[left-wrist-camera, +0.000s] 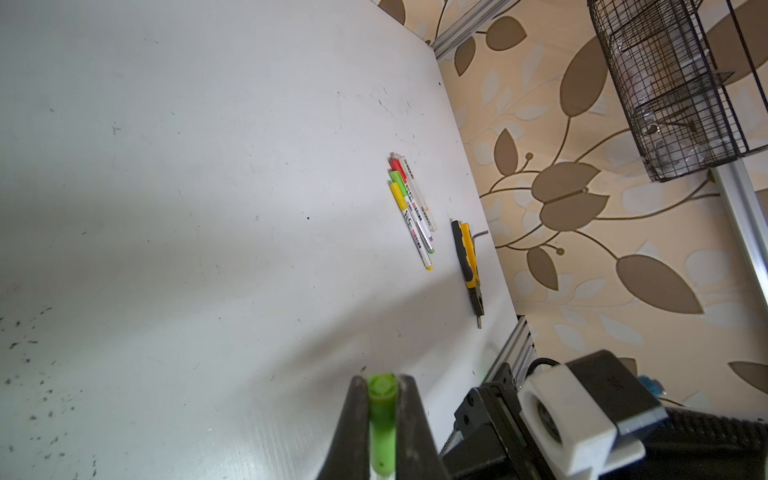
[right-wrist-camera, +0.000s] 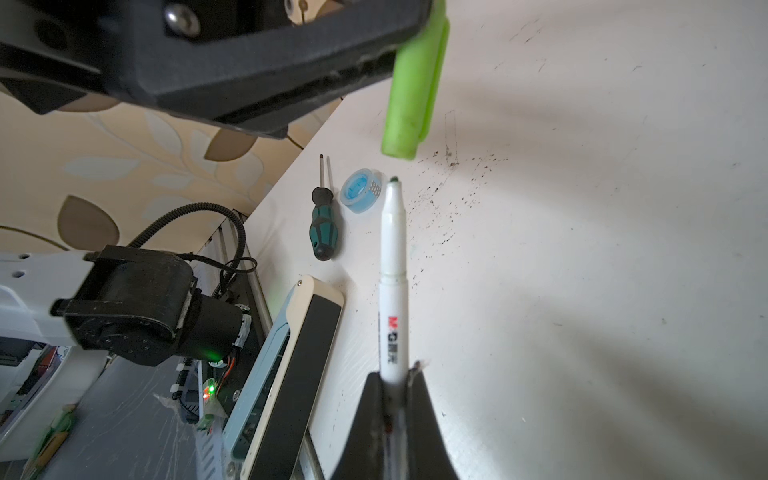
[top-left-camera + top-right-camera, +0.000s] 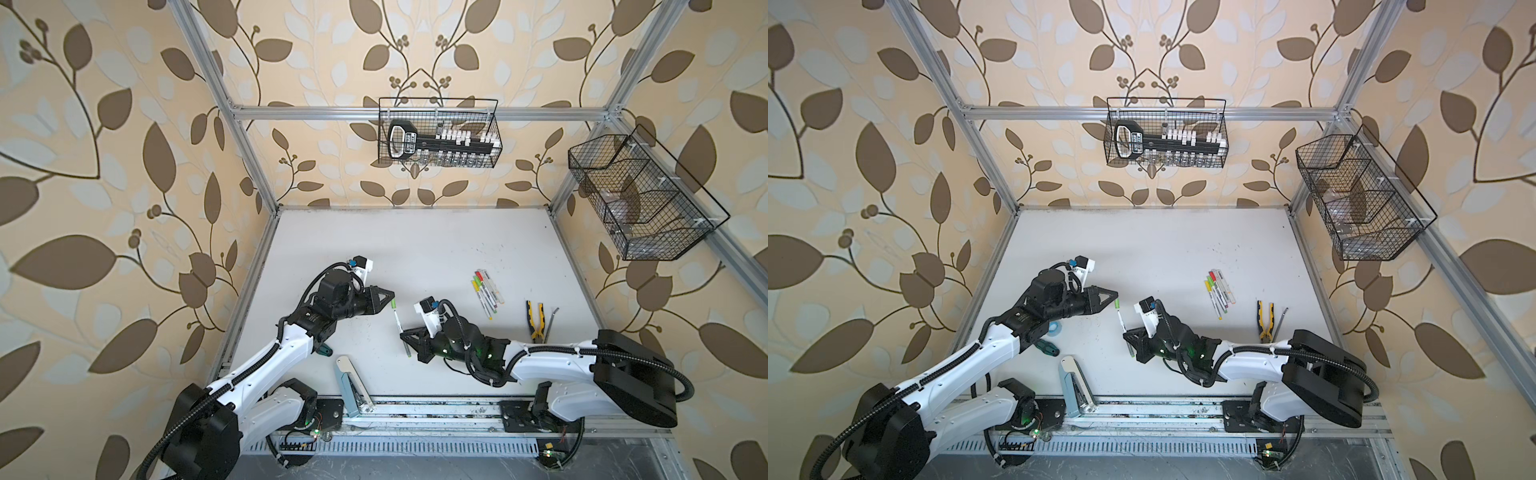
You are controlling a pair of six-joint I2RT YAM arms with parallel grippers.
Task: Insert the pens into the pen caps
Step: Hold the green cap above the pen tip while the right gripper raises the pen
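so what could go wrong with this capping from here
1. The pen points at the green cap, tip not yet in and seemingly slightly off its axis; a push could catch the rim.
2. The left gripper pinches only the cap's closed end, so a push might tilt or slip it.

Both top views look steeply down from high at the front onto the whole white table (image 3: 415,249). The left wrist camera peers close over the green cap (image 1: 381,415) toward the right wall (image 1: 623,216); the right wrist camera faces that same cap, along its pen (image 2: 392,270).
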